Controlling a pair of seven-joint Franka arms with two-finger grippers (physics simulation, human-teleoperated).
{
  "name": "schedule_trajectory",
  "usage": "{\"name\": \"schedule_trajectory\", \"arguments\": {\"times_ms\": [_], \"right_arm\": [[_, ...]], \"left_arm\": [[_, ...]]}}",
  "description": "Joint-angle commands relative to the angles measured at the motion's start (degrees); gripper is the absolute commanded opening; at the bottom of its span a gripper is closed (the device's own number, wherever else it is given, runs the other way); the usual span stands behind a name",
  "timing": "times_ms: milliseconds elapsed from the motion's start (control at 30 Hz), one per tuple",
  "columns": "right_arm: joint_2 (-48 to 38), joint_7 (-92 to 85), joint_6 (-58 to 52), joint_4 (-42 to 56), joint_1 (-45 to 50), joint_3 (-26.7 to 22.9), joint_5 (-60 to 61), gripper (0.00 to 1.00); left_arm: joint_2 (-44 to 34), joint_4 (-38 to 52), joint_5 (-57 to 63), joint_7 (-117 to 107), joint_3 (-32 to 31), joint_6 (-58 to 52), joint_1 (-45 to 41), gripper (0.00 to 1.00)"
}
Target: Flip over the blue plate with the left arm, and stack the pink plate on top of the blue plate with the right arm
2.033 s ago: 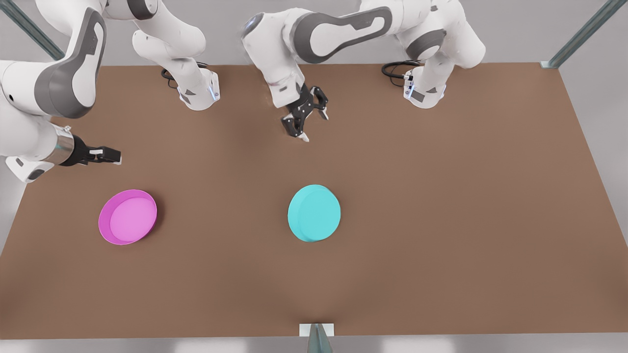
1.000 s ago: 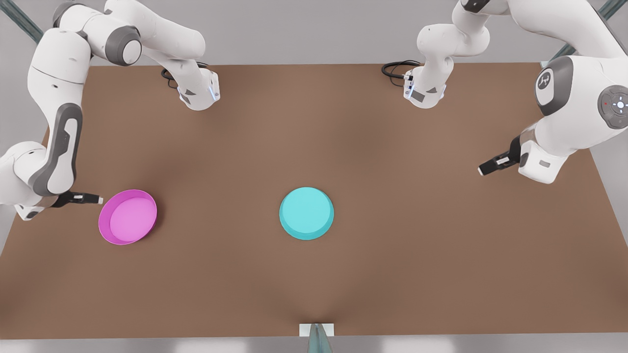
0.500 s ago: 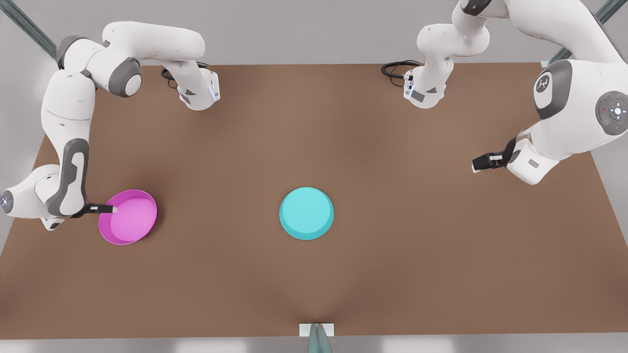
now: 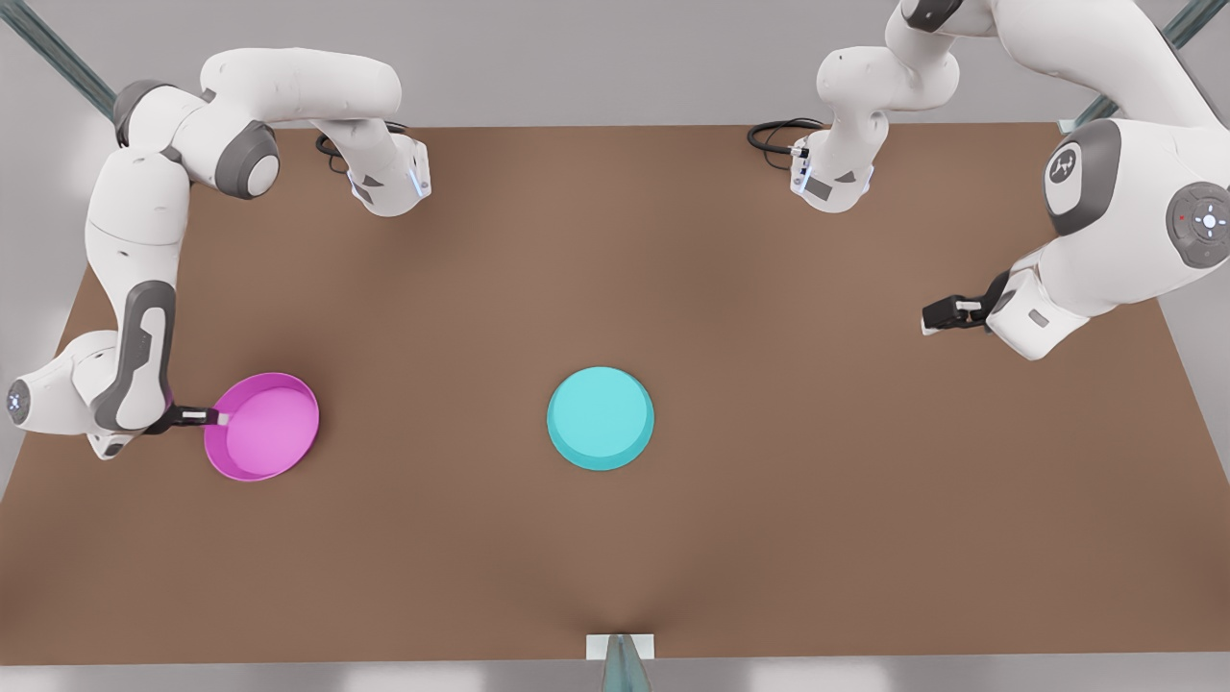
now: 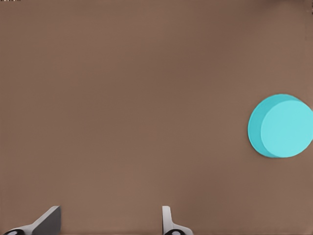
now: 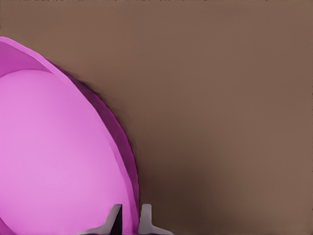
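The front camera is looking down steeply from high above the brown table (image 4: 730,538), facing both arm bases at the far edge and taking in the whole surface. The left wrist camera is hanging well off the table, looking across at the blue plate (image 5: 280,126), which the front view is also showing near mid-table (image 4: 601,418). The right wrist camera is sitting very close to the pink plate (image 6: 54,156), shared with the front view's left (image 4: 261,426).
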Motion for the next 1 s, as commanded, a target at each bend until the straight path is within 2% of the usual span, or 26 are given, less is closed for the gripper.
{"name": "schedule_trajectory", "arguments": {"times_ms": [0, 33, 200, 333, 467, 800, 967], "right_arm": [[-0.1, -3.2, -1.1, 0.2, 0.0, 0.0, -0.2, 0.24], [-0.1, -3.4, -1.1, 0.2, 0.0, 0.0, -0.2, 0.21], [-1.0, -2.9, -6.8, 3.2, 1.1, 0.2, 0.1, 0.21], [-2.9, -2.0, -11.7, 4.6, 1.2, 6.0, 1.3, 0.21], [-3.9, 5.3, -11.9, 4.5, 3.0, 15.3, 3.3, 0.21], [-5.3, 28.5, -10.9, 6.8, 25.4, 15.3, 18.3, 0.21], [-3.0, 38.0, -2.4, 9.3, 33.3, 15.3, 21.2, 0.21]], "left_arm": [[-0.1, 0.1, 0.0, 4.3, 0.0, 0.0, 0.0, 1.00], [-0.1, 0.0, 0.0, 4.3, 0.0, 0.0, 0.0, 1.00], [0.0, 0.0, 0.0, 4.3, 0.0, 0.0, 0.0, 1.00], [0.0, 0.0, -0.3, 4.3, 0.0, 0.0, 0.0, 1.00], [0.0, 0.1, -0.3, 4.2, 0.0, 0.0, 0.0, 1.00], [0.2, 0.0, -0.2, 3.9, 0.1, -0.7, 0.0, 1.00], [0.2, 0.0, -0.2, 3.8, 0.1, -1.1, 0.0, 1.00]]}}
